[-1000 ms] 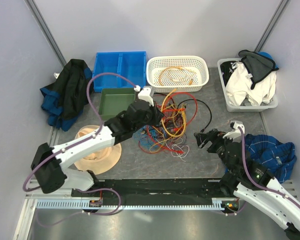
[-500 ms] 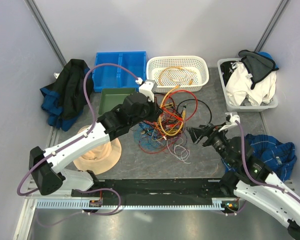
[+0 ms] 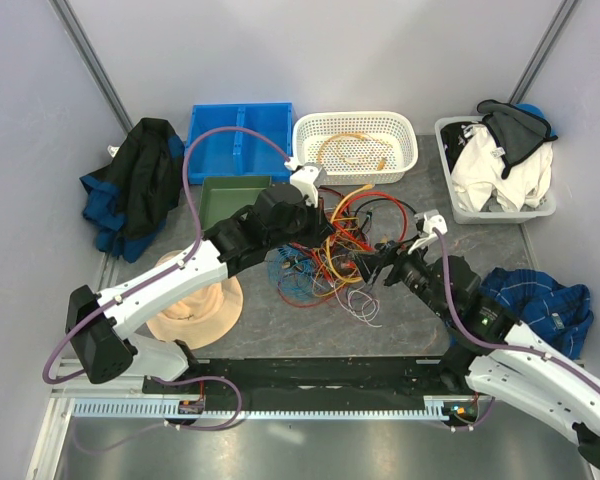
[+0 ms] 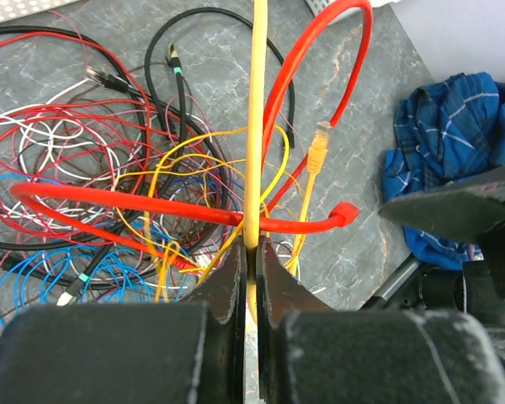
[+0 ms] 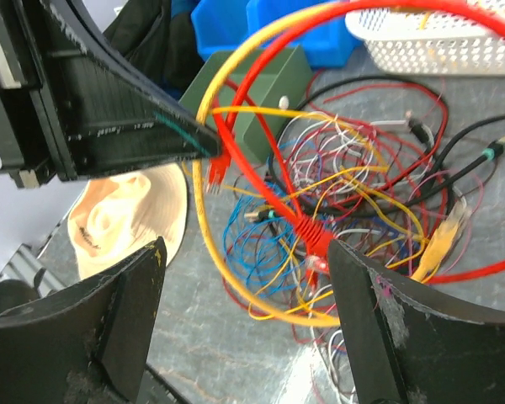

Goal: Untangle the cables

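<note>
The cables lie in a tangle of red, yellow, blue, black and white wires mid-table. My left gripper hangs over the tangle's far side, shut on a thick yellow cable that runs straight up from between its jaws. A thick red cable loops across below it. My right gripper is at the tangle's right edge and stands open. The yellow cable's loop and the red cable hang just ahead of its fingers, touching neither.
At the back stand a white basket holding an orange cable coil, a blue bin and a green tray. A tan hat lies left, a dark jacket beyond it. Clothes bin and blue plaid cloth are right.
My right arm has moved left, up to the tangle's edge, its jaws still wide. My left gripper has risen slightly, pulling the yellow cable with it.
</note>
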Robot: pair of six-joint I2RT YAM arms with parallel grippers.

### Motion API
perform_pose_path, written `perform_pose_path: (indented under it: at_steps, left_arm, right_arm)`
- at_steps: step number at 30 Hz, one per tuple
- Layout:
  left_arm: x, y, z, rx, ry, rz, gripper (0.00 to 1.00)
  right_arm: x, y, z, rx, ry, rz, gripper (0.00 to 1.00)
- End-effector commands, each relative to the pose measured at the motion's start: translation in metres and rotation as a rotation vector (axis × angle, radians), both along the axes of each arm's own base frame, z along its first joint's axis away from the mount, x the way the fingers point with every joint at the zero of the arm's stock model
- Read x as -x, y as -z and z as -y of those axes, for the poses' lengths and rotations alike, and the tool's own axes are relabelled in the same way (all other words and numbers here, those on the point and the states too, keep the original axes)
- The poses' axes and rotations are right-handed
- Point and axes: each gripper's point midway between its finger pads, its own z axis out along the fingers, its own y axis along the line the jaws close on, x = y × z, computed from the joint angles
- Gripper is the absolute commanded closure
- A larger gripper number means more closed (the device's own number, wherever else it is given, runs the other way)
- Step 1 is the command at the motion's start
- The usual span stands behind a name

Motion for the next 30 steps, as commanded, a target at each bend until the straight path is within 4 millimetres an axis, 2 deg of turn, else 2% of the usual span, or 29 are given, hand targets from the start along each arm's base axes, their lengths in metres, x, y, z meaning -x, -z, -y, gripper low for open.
perform_pose_path:
  at_steps: [1,3,7,10,13,14,15,16,17,19,21,23,30]
  left_arm:
    - [0.005,-0.023,0.008,0.056,0.045,0.029,0.98]
    - [0.006,-0.021,0.007,0.052,0.046,0.028,0.98]
    - [0.008,-0.023,0.005,0.052,0.050,0.035,0.98]
    - [0.009,-0.024,0.002,0.052,0.052,0.040,0.98]
    - [0.010,-0.023,0.002,0.050,0.052,0.040,0.98]
    - [0.009,-0.022,0.002,0.048,0.053,0.040,0.98]
    - [0.010,-0.020,0.001,0.039,0.053,0.034,0.98]
    - [0.010,-0.018,0.000,0.028,0.050,0.028,0.95]
    - [0.009,-0.017,-0.003,0.015,0.045,0.032,0.71]
    - [0.007,-0.014,-0.012,-0.028,0.009,0.032,0.41]
    - [0.003,-0.013,-0.021,-0.060,-0.029,0.035,0.03]
    - [-0.001,-0.010,-0.036,-0.109,-0.087,0.045,0.00]
    - [-0.011,-0.010,-0.079,-0.137,-0.299,0.088,0.00]
  right_arm:
    - [-0.013,-0.027,0.001,-0.003,0.037,0.092,0.15]
    - [-0.017,-0.027,0.001,0.034,0.044,0.112,0.16]
    - [-0.029,-0.014,-0.002,0.136,0.063,0.094,0.17]
    - [-0.033,-0.006,-0.010,0.176,0.036,0.076,0.24]
    - [-0.036,0.000,-0.018,0.188,0.016,0.058,0.47]
    - [-0.036,-0.002,-0.019,0.180,0.019,0.058,0.66]
    - [-0.037,-0.003,-0.018,0.177,0.026,0.056,0.76]
    - [-0.035,-0.009,-0.016,0.157,0.033,0.061,0.85]
    - [-0.034,-0.014,-0.013,0.146,0.042,0.068,0.98]
    - [-0.032,-0.029,-0.004,0.118,0.074,0.087,1.00]
    - [-0.029,-0.042,0.002,0.116,0.082,0.094,1.00]
    - [-0.025,-0.055,0.008,0.120,0.088,0.091,1.00]
    - [-0.014,-0.074,0.015,0.106,0.081,0.052,1.00]
